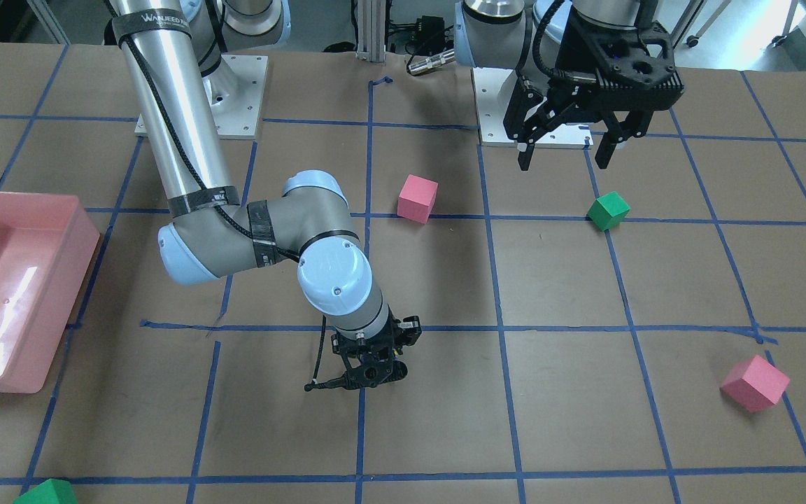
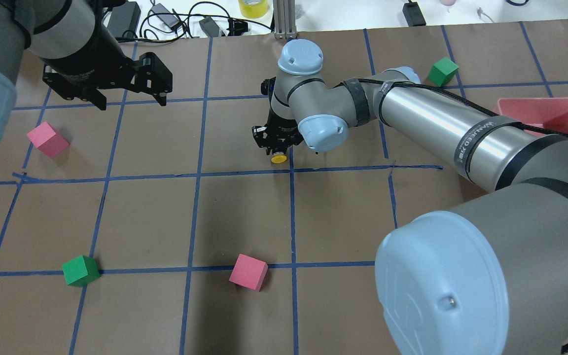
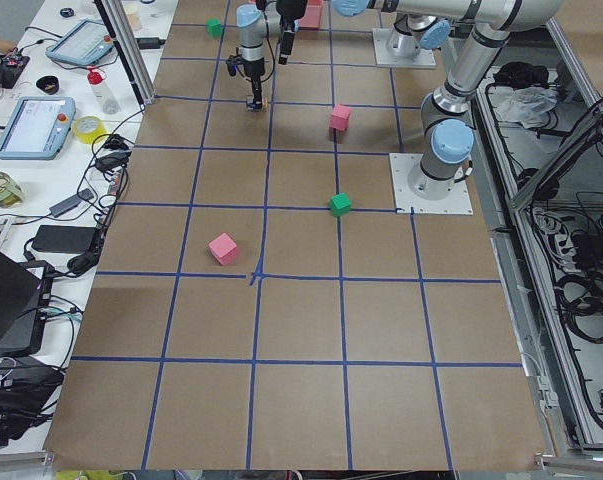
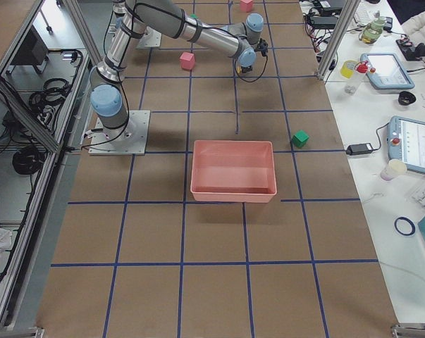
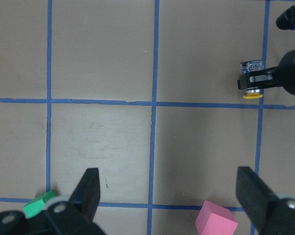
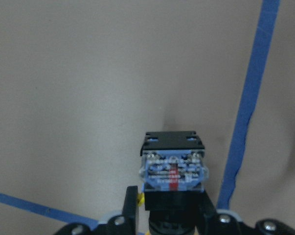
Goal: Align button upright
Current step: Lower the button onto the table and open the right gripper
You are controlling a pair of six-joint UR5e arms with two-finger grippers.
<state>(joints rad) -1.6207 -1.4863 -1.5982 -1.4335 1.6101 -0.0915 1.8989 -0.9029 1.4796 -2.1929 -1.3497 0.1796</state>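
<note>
Right gripper (image 2: 275, 146): you have it low over the brown paper-covered table (image 2: 156, 222). Its two fingers are closed on the small push-button switch with a round yellow cap, black body and whitish-grey contact block (image 2: 278, 158). In your right wrist view the fingers (image 6: 131, 208) sit either side of the black body, and the contact block is in plain sight just beyond them. The push-button switch is tipped over, not upright. The overhead view shows the yellow cap poking out from under the gripper toward the robot's side. The left wrist view shows the contact block on the far end. It sits just beside a crossing of the blue tape lines (image 2: 244, 173), on the far side of the cross line. You cannot tell from these views whether it touches the paper. Left gripper (image 1: 562, 159): raised above the table, well apart from the switch, fingers spread wide. Elsewhere you have one pink foam cube (image 2: 248, 272) on the near tape line and another pink foam cube (image 2: 47, 139) near the left gripper. One green foam cube (image 2: 81, 270) sits near the left edge and another green foam cube (image 2: 443, 71) lies beyond the right arm. A pink plastic bin (image 2: 560, 116) stands on the robot's right.
</note>
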